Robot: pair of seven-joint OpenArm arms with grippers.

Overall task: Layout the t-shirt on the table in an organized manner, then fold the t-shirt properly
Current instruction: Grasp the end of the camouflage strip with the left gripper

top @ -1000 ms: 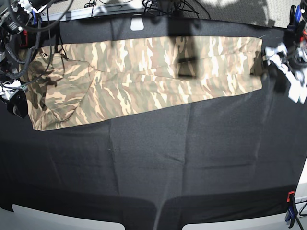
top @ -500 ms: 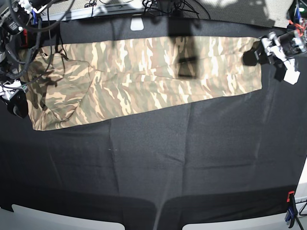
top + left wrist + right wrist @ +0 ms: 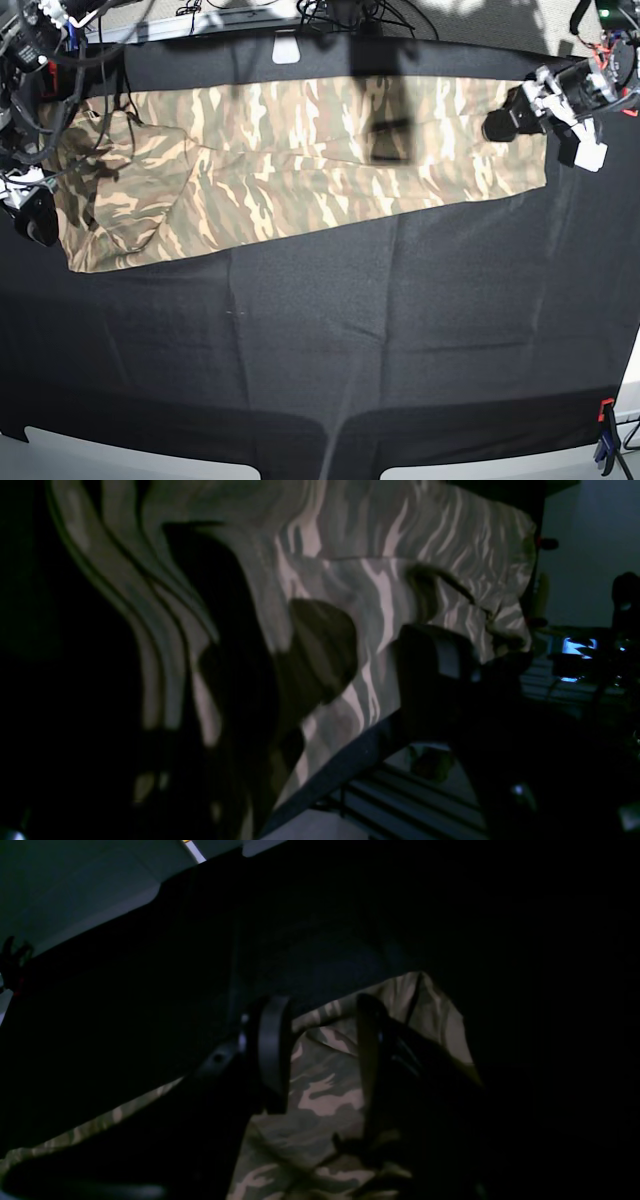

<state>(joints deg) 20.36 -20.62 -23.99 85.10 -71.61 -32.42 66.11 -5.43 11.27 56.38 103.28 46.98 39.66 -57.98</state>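
Base view: t-shirt (image 3: 300, 165) spans the tabletop (image 3: 400, 330) toward 12 o'clock; left gripper (image 3: 545, 125) jaws gape wide, empty; right gripper (image 3: 320, 1055) jaws half-parted well above the table.

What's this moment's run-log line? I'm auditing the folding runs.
t-shirt: folded strip on table | left gripper: open, hem end | right gripper: open, sleeve end

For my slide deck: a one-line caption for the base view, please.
Camouflage t-shirt folded lengthwise across the black table, right gripper at one end, open left gripper at the other.
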